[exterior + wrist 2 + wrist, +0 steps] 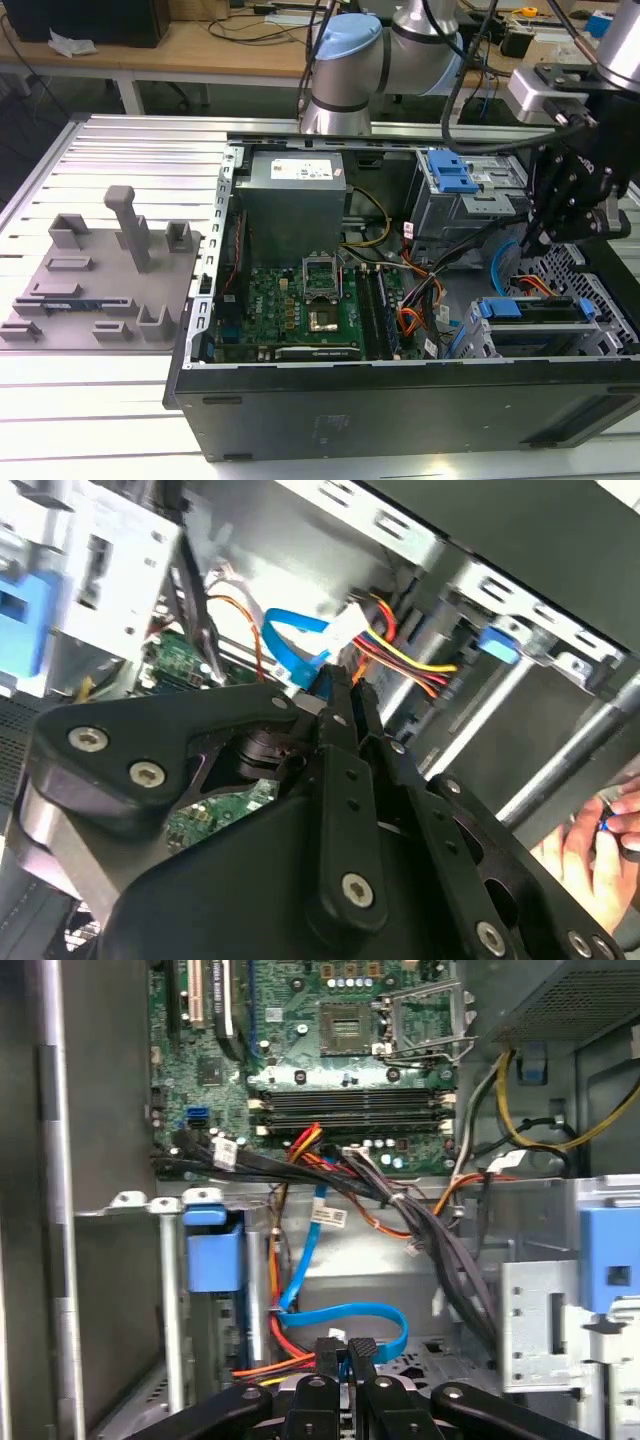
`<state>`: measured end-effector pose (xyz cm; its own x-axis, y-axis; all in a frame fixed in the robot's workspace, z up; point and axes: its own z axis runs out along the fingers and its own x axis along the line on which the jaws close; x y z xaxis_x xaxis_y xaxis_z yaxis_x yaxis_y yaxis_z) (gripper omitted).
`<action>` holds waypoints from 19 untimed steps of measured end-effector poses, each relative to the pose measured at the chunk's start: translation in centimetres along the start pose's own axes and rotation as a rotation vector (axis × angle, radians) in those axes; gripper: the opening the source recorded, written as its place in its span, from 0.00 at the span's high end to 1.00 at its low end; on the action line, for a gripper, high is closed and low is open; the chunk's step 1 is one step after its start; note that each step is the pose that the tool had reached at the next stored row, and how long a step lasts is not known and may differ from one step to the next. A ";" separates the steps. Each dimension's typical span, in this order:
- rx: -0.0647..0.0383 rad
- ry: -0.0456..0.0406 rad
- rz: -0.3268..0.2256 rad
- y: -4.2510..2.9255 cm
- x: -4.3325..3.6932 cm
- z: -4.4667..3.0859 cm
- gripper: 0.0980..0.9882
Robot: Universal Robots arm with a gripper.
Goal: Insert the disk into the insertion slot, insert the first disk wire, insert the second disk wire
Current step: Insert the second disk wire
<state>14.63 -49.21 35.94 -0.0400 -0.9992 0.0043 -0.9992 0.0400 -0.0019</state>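
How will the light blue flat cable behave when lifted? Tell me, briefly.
Probably floppy: the light blue cable sags in a loose loop beside the end effector. Likely light, being thin and flat. It may snag, since the orange and black wires lie close to it.

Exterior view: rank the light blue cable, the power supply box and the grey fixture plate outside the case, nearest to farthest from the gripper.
1. Light blue cable, just beside the gripper.
2. Power supply box, mid-case, toward the exterior view's left.
3. Grey fixture plate, outside the case, far left.
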 end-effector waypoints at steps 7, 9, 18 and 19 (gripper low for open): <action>-0.001 -0.0042 0.006 -0.10 2.50 0.04 0.93; -0.001 -0.0072 0.019 -0.10 2.64 0.09 0.93; -0.014 -0.0079 0.042 -0.17 4.45 0.62 0.93; -0.016 -0.0079 0.042 -0.17 4.46 0.69 0.93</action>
<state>14.62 -53.67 35.26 -0.0823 -0.9966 -0.0033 -0.9965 0.0823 0.0142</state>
